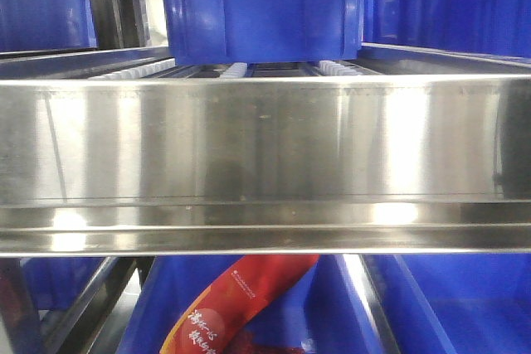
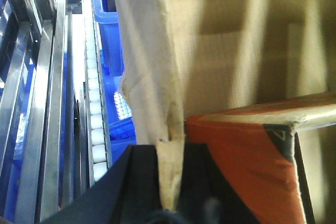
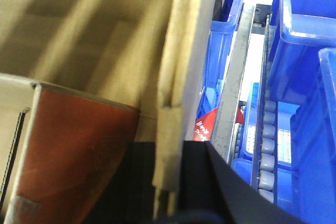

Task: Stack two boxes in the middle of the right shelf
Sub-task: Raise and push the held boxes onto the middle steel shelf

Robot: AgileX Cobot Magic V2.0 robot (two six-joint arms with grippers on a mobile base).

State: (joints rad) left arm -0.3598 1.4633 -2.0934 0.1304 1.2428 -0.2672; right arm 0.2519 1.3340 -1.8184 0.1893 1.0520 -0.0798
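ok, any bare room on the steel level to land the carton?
Bare rollers left of the blue bin, behind the front rail; another strip right of it. Centre is taken by the bin. Both grippers clamp the carton's side walls; bins crowd close outside each wall.

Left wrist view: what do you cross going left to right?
Steel rack rails → white roller track → blue bin → carton wall edge, pinched by the left end effector → carton interior → orange-printed inner box.
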